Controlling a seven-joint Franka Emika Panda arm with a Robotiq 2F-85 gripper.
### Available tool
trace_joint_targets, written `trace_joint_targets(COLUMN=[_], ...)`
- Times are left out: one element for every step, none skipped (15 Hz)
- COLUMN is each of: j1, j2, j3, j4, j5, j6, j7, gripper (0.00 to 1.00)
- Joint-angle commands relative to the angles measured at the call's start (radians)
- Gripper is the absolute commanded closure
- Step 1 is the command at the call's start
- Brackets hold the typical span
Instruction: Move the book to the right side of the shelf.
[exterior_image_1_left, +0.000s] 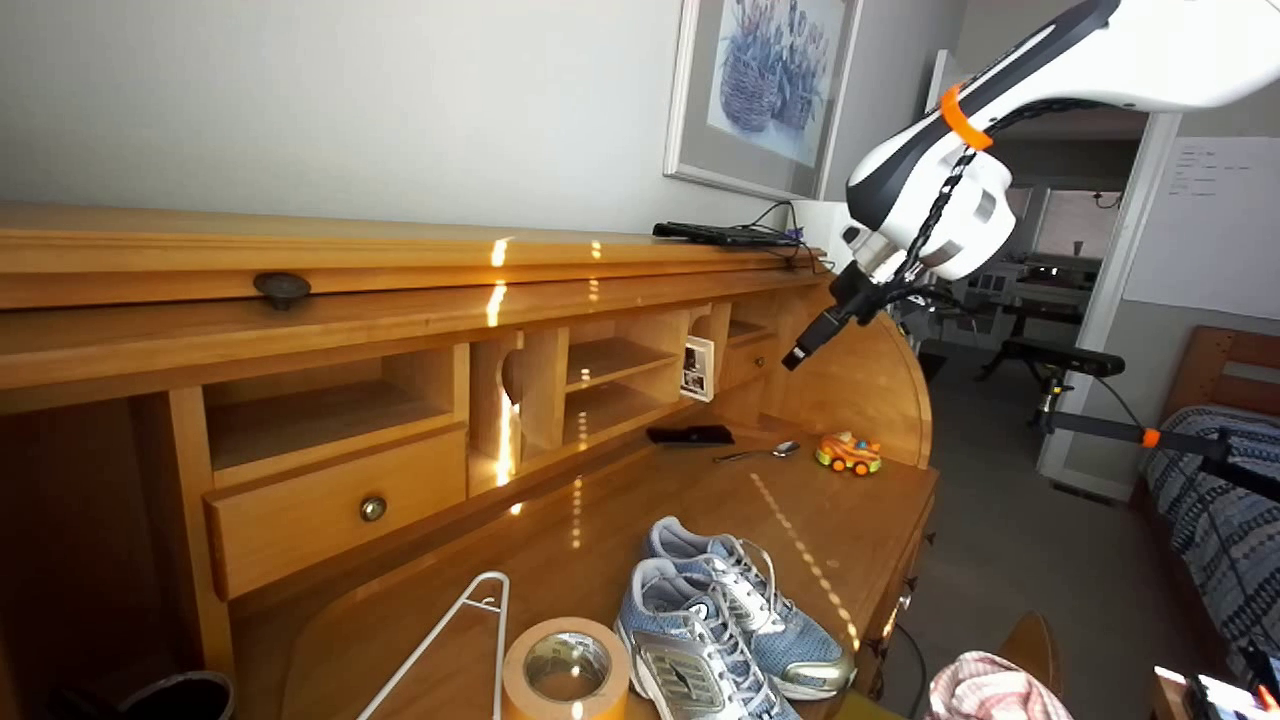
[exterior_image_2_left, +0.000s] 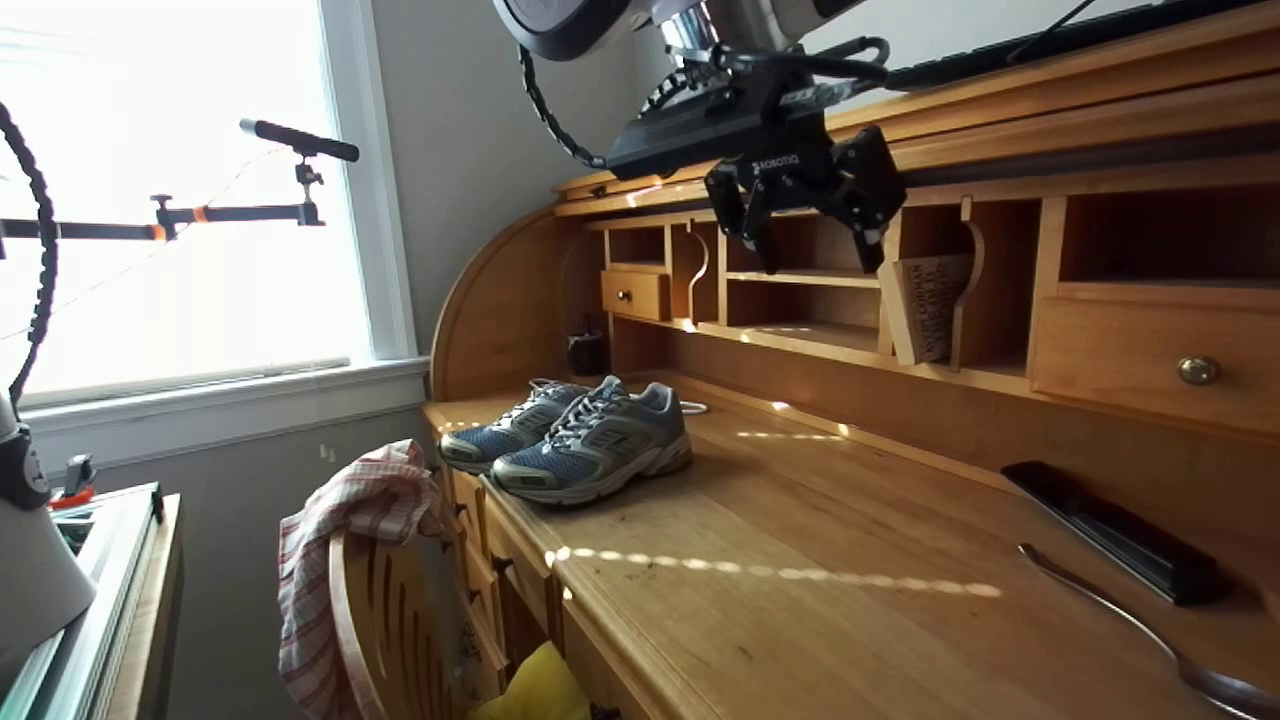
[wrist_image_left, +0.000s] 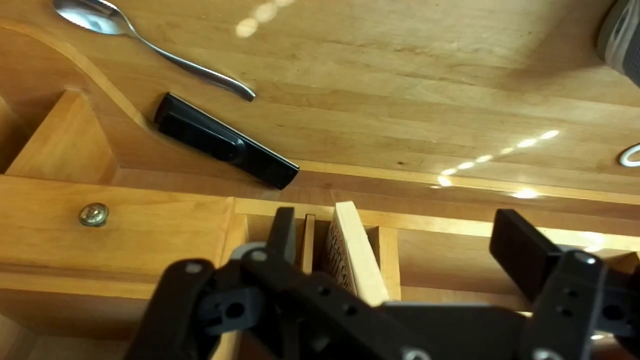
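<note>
A whitish rectangular book (exterior_image_2_left: 932, 310) stands left in a honey-brown wooden pigeonhole (exterior_image_2_left: 1006, 275) — upright long axis tilting left, pale edge outward — while a black two-fingered gripper (exterior_image_2_left: 818, 256) hangs apart, spread wide, empty.

Gripper (wrist_image_left: 394, 218) spread pretty wide, book (wrist_image_left: 356, 250) kinda tilted in the shelf (wrist_image_left: 317, 211), spoon (wrist_image_left: 195, 68) and black thingy (wrist_image_left: 225, 140) on the desk (wrist_image_left: 400, 75).
</note>
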Motion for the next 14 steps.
trace_joint_targets(j1=[-0.025, -0.027, -0.032, -0.037, -0.042, -0.050, -0.057, -0.064, -0.069, -0.073, -0.079, -0.082, -0.083, -0.061], j2=[0.087, 0.107, 0.121, 0.136, 0.148, 0.157, 0.165, 0.174, 0.183, 0.191, 0.200, 0.210, 0.219, 0.185], j3=[0.016, 0.024, 0.032, 0.042, 0.054, 0.069, 0.081, 0.094, 0.104, 0.115, 0.124, 0.129, 0.133, 0.113], j4=[0.072, 0.089, 0.103, 0.117, 0.131, 0.143, 0.155, 0.167, 0.177, 0.188, 0.197, 0.204, 0.211, 0.179], j5=[0.087, 0.116, 0.145, 0.179, 0.214, 0.256, 0.294, 0.336, 0.371, 0.406, 0.437, 0.457, 0.475, 0.418], j6=[-0.032, -0.022, -0.024, -0.014, -0.010, -0.007, -0.006, -0.006, -0.003, 0.000, -0.001, -0.005, -0.004, -0.003], j7=[-0.090, -0.109, -0.130, -0.161, -0.194, -0.235, -0.275, -0.323, -0.363, -0.408, -0.451, -0.484, -0.516, -0.434], gripper=[0.00, 0.00, 0.00, 0.00, 0.00, 0.00, 0.00, 0.00, 0.00, 0.00, 0.00, 0.00, 0.00, 0.00])
